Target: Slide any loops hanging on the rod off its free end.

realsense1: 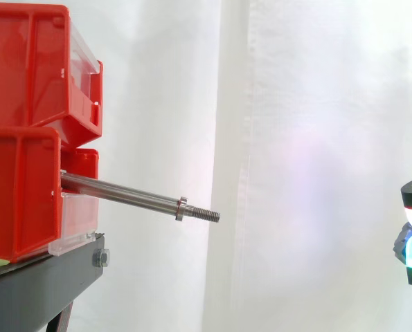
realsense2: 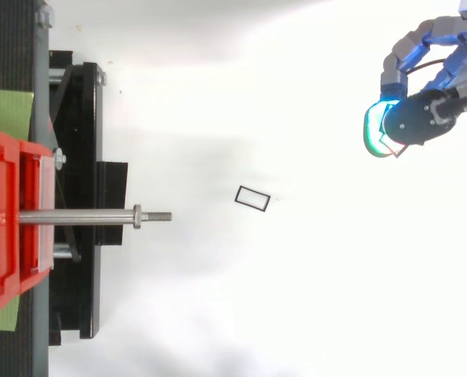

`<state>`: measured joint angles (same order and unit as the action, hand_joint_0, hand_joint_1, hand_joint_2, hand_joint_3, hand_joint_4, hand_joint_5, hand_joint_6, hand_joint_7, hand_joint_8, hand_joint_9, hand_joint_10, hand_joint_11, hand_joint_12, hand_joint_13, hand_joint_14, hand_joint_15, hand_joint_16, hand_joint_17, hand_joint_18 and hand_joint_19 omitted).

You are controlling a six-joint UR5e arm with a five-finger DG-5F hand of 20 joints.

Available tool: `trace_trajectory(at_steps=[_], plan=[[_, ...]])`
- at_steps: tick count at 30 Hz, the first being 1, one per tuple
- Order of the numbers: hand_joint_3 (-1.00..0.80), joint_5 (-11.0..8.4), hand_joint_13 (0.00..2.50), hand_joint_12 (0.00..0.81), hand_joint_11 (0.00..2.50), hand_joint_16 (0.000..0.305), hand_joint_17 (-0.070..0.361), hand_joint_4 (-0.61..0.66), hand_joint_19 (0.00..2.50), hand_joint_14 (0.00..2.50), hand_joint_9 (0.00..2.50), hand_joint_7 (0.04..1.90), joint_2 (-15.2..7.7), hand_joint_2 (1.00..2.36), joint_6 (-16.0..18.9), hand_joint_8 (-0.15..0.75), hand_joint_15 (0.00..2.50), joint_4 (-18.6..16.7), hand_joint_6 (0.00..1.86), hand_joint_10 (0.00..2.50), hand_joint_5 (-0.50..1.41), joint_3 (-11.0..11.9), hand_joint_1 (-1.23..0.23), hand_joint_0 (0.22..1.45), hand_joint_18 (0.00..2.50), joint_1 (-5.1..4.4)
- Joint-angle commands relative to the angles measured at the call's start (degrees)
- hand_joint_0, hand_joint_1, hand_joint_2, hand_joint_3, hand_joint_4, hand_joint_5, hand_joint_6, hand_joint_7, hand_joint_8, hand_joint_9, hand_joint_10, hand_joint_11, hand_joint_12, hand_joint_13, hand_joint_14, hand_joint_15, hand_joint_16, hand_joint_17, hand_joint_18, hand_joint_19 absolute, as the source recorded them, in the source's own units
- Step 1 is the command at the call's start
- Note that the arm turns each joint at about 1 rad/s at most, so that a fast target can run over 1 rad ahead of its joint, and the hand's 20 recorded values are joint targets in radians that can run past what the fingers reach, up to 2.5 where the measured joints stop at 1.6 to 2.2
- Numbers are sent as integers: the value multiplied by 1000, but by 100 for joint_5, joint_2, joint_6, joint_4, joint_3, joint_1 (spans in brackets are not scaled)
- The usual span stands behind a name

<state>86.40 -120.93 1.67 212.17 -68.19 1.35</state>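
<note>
Plainly the rod juts bare from the red bins, sloping down toward its threaded free end on the right, a tilt we judge helps loops slip off. One thin black loop lies on the white surface beneath, near that end. The hand hangs well apart, farther right, and we cannot tell whether it grips anything.

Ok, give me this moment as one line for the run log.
rod: bare, no loops on it | black loop: off rod, lying beyond its free end | hand: well clear of rod

Lab rig: red bins, white curtain
</note>
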Motion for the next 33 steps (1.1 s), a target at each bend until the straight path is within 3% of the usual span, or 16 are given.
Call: trace_trajectory(at_steps=[1, 6, 10, 20, 23, 28, 33], plan=[[-434, 0, 690, 330, 308, 43, 98, 56, 454, 7, 952, 949, 0, 1005, -9, 271, 195, 0, 868, 11, -121, -1, -584, 607, 706, -12], [-368, 0, 679, 334, 321, 44, 99, 87, 454, 7, 903, 915, 0, 1009, 0, 268, 194, 0, 889, 11, -146, 8, -742, 615, 705, -21], [-460, 0, 665, 337, 327, 44, 100, 95, 419, 7, 868, 861, 0, 1002, -9, 262, 188, 0, 903, 11, -160, 8, -843, 649, 707, -21], [-500, -9, 665, 331, 313, 44, 98, 96, 397, 6, 851, 840, 0, 1000, -9, 253, 166, 0, 905, 11, -157, -1, -884, 668, 721, -30], [-500, -9, 665, 327, 318, 43, 98, 86, 416, 7, 878, 855, 0, 1000, 0, 254, 171, 0, 899, 11, -148, -1, -820, 637, 718, -21], [-500, -9, 704, 330, 283, 44, 100, 75, 441, 7, 960, 920, 0, 1000, -9, 265, 187, 0, 856, 10, -115, -1, -540, 553, 726, -21], [-488, 0, 709, 322, 294, 43, 96, 54, 470, 7, 990, 947, 0, 1000, 0, 263, 193, 0, 844, 12, -104, 8, -492, 609, 725, -21]])
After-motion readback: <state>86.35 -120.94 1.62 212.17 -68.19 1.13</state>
